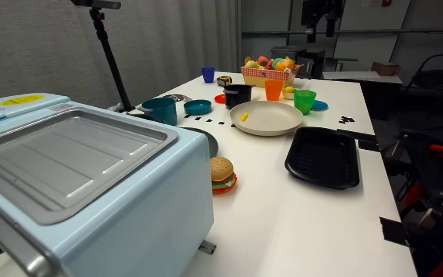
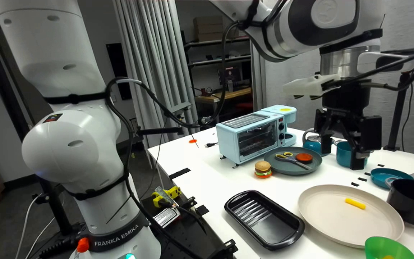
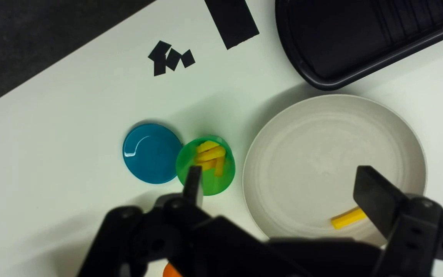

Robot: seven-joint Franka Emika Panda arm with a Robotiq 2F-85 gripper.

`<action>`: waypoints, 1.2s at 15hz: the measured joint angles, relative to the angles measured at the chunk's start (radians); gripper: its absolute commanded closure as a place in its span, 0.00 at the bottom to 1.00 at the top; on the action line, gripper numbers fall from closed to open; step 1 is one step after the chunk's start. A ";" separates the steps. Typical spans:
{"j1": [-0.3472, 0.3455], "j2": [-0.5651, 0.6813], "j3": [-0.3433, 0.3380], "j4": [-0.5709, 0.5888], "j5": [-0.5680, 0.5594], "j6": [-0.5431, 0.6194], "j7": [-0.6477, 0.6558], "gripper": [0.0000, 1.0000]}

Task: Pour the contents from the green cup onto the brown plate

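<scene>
A pale blue toaster oven (image 2: 255,135) stands on the white worktop (image 2: 207,172), a toy burger (image 2: 263,169) near it. Scissors (image 2: 294,161) and a red disc (image 2: 304,157) lie on a dark plate (image 2: 284,167) near a blue kettle (image 2: 314,145). A black tray (image 1: 323,156) shows in every view. Elsewhere sit a teal pot (image 1: 164,109), a teal pan (image 1: 197,107), a black pot (image 1: 238,96) and an upright orange cup (image 1: 273,90). In an exterior view, a tape measure (image 1: 224,80) lies between a blue cup (image 1: 208,75) and a basket (image 1: 255,77) heaped with toy fruit (image 1: 284,64). A blue dish (image 3: 152,154) lies apart from scraps of black tape (image 3: 160,57).

Yellow sticks (image 3: 210,154) inside green cup (image 3: 213,184)
</scene>
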State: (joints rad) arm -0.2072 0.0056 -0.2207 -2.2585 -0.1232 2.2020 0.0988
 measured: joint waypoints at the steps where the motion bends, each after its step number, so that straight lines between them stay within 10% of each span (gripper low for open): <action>1: -0.001 0.003 0.000 0.004 0.000 0.000 0.002 0.00; 18: -0.002 0.073 -0.013 0.019 -0.006 0.001 -0.014 0.00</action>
State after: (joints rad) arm -0.2096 0.0790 -0.2341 -2.2397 -0.1295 2.2033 0.0850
